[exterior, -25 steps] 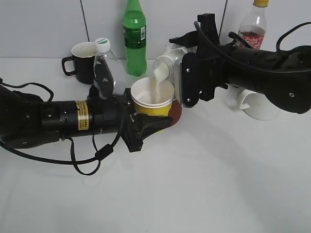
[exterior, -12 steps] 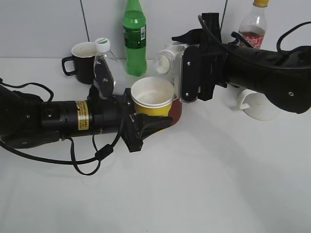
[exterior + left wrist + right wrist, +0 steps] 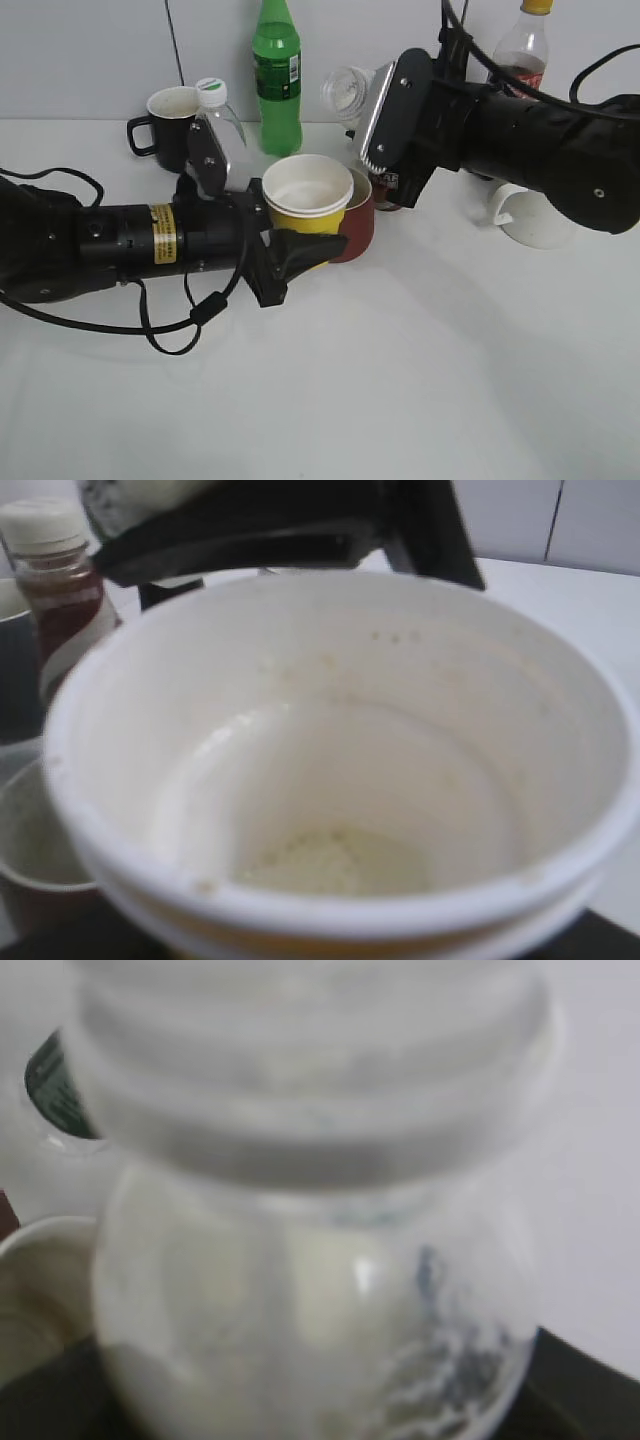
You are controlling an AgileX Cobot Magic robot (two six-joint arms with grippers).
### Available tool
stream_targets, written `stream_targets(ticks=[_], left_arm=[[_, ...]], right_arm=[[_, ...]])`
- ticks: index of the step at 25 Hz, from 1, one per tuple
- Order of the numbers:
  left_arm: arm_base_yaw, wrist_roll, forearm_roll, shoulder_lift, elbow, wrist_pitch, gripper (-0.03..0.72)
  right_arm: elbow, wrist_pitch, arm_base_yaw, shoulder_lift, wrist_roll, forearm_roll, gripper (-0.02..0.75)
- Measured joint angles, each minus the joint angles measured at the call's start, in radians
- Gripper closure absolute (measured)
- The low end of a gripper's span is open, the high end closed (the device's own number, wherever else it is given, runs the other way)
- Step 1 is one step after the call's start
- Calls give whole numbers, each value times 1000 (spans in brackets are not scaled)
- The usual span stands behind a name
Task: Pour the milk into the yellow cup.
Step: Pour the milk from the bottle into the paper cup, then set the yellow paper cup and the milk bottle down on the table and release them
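Observation:
My left gripper [image 3: 303,243] is shut on the yellow cup [image 3: 306,205], holding it upright just above the table at the centre. The left wrist view looks straight into the yellow cup [image 3: 330,770], where a little milk [image 3: 335,865] lies at the bottom. My right gripper [image 3: 388,108] is shut on the milk bottle [image 3: 347,88], up and to the right of the cup. The bottle's open neck points up-left, away from the cup, and no stream falls. In the right wrist view the milk bottle [image 3: 310,1290] is close and blurred, nearly empty, with white streaks on its wall.
A dark-red mug [image 3: 361,212] stands right behind the yellow cup. A black mug [image 3: 170,125], a capped water bottle [image 3: 216,118] and a green bottle [image 3: 277,75] stand at the back. A brown coffee bottle [image 3: 58,590] and a white mug [image 3: 530,218] are on the right.
The milk bottle has tipped back from pouring into the cup, mouth now turned upward; the stream has stopped. The yellow cup has shifted slightly left.

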Motion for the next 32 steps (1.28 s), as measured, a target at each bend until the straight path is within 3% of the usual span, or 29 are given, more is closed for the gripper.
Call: stream_targets(ticks=[8,13,18,24,32], left_arm=[[105,0,2,0,0,0,253],[147,0,3,0,0,1,253],[180,0,2,0,19,5,253],[218,0,-24,0,52,33,253],[219,27,-83,39,52,57,258]], right_arm=[[2,-3,-51,0,487,21,294],[78,-113,-115,0,691,20,294],[180,-191,-172,0,758,22,294],[247,-255,-174,39,767,21,295],[250,-358,-174,157,772,36,295]])
